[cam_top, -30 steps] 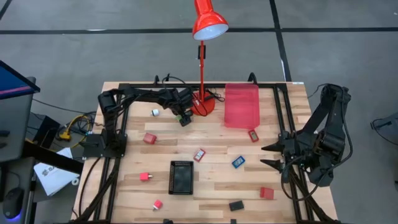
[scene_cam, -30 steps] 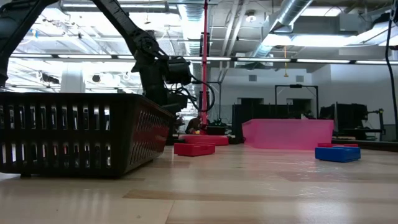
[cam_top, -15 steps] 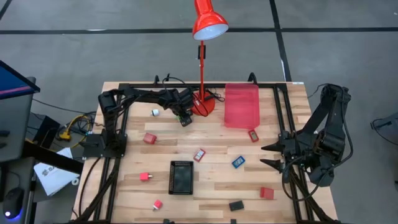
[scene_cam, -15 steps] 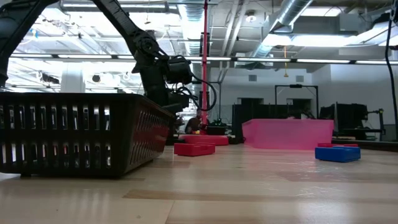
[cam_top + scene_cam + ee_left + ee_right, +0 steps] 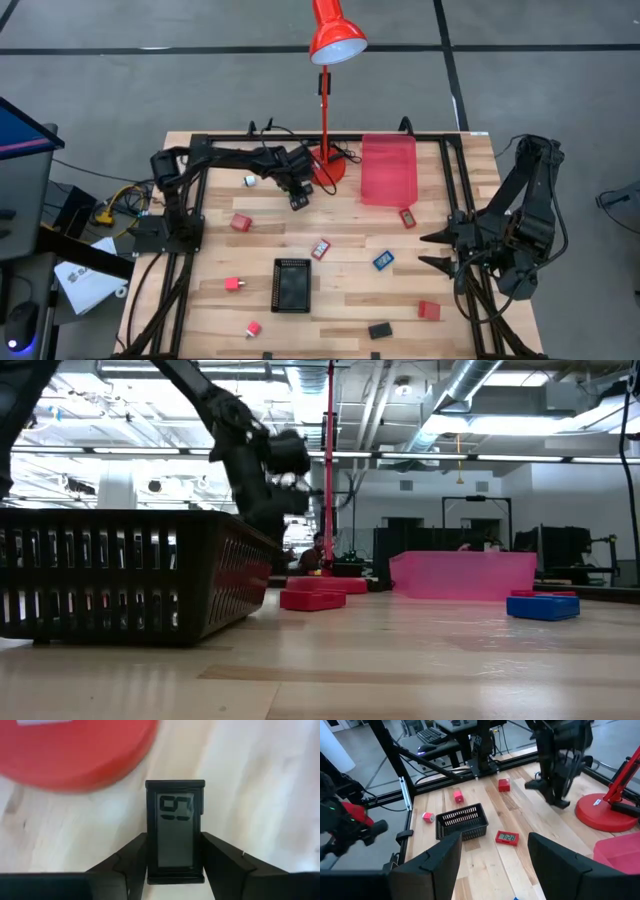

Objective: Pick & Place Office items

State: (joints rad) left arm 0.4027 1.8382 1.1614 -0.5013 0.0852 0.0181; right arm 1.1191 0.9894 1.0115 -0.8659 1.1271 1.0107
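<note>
Wooden planks make up the pale surface [image 5: 340, 300], framed by black rails. Largest on it is the tall red desk lamp [image 5: 327, 100], its round base [image 5: 70, 750] at the far edge. Just beside it to the right lies a translucent pink rectangular tray [image 5: 388, 168]. Near the middle sits a black mesh basket [image 5: 291, 283].

Two dark arms come next. Reaching in from the left rail, the left end effector [image 5: 298, 195] is just in front of the lamp base, its fingers [image 5: 225, 865] clamped on either side of a small black clock with a grey display [image 5: 175, 832], which stands between them above the planks. Over at the right rail the right end effector [image 5: 432, 250] waits with its fingers [image 5: 560, 860] spread apart and nothing between them.

Small office items are scattered well apart:
- a red block [image 5: 240, 222] left of centre;
- a red digital clock [image 5: 320, 248] just beyond the basket;
- a blue piece [image 5: 383, 260] to its right;
- another red clock [image 5: 407, 217] near the tray's near end;
- a red block [image 5: 429, 310] and a black piece [image 5: 379, 330] near the front;
- two pink blocks [image 5: 232, 285] [image 5: 253, 328] to the basket's left;
- a white piece [image 5: 249, 181] near the left arm.
</note>
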